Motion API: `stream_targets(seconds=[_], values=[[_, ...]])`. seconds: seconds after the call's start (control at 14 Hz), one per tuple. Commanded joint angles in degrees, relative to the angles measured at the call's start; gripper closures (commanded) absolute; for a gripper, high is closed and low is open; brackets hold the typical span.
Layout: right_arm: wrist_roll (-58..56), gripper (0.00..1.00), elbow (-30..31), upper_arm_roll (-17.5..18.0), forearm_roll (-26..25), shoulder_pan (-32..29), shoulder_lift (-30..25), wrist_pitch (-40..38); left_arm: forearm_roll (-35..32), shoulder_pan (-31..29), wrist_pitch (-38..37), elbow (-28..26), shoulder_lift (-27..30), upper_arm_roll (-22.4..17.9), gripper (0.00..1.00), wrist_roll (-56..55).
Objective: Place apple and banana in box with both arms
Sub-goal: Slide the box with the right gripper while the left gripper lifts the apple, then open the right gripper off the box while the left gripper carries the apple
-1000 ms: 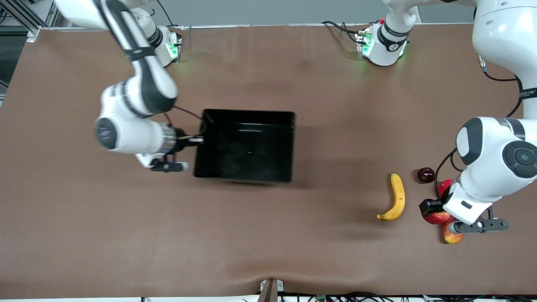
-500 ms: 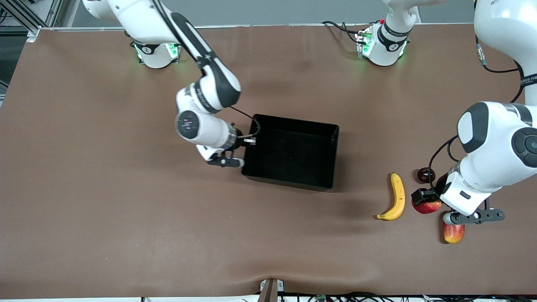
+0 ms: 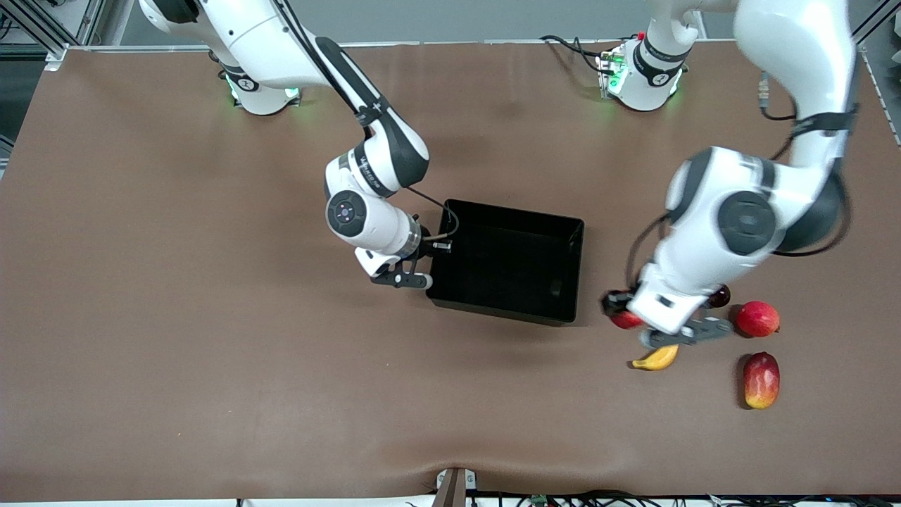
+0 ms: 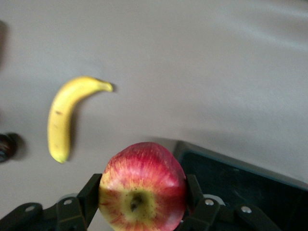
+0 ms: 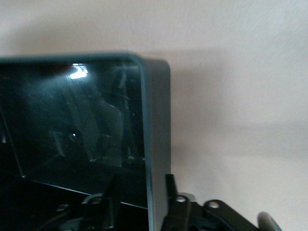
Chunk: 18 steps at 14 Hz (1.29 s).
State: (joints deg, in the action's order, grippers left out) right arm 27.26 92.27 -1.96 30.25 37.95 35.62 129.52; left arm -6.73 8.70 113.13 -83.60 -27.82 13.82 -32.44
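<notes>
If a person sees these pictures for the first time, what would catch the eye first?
Probably the red apple gripped in the left gripper, in the air between the banana and the black box. Next, the right gripper, its fingers straddling the box's wall at the right arm's end.

No readable text in frame.
Small mark on the right arm's wrist band (image 3: 367, 167) too small to read; fruit and box carry no labels.

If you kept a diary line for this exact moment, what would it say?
left tool: shut on apple, over table between banana and box | right tool: fingers straddle box wall | box: empty
</notes>
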Motion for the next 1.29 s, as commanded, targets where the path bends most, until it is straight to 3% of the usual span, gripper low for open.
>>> stream_targets(seconds=[0.0,0.21,0.43,0.57,0.71,0.86,1.0,1.21], values=[[0.78,0.00,-3.39,-1.11,-0.89,-3.84,-4.76,-11.43,-0.74,2.37,-0.98,-5.33,4.52,0.16,1.00,-4.97],[0.78,0.00,-8.41,-8.13,-4.30,-4.47,-7.75,-25.77,-0.21,3.34,0.24,-11.30,5.49,1.65,1.00,-8.94],[0.78,0.00,-9.91,-12.09,-11.16,-4.64,-11.62,-31.16,-0.65,3.70,8.57,-19.91,7.86,4.81,1.00,-14.74],[0.16,0.00,-10.43,-17.44,-11.10,-4.82,-13.38,-34.23,-0.74,3.87,12.01,-24.31,8.57,5.43,1.00,-14.93],[-0.97,0.00,-15.24,-22.54,-11.27,-5.95,-14.18,-43.78,-0.83,3.96,16.66,-28.53,8.57,6.83,1.00,-15.19],[-4.74,0.00,-19.21,-24.23,-11.53,-8.76,-14.18,-51.88,-1.17,5.18,19.14,-30.74,8.13,7.01,1.00,-14.50],[-7.47,0.00,-19.67,-25.90,-11.36,-11.05,-14.79,-55.41,-5.90,5.54,19.23,-30.75,6.47,7.19,1.00,-14.14],[-13.52,0.00,-19.58,-25.30,-15.37,-14.56,-18.56,-54.73,-8.47,6.07,19.41,-30.66,3.74,7.19,1.00,-14.23]])
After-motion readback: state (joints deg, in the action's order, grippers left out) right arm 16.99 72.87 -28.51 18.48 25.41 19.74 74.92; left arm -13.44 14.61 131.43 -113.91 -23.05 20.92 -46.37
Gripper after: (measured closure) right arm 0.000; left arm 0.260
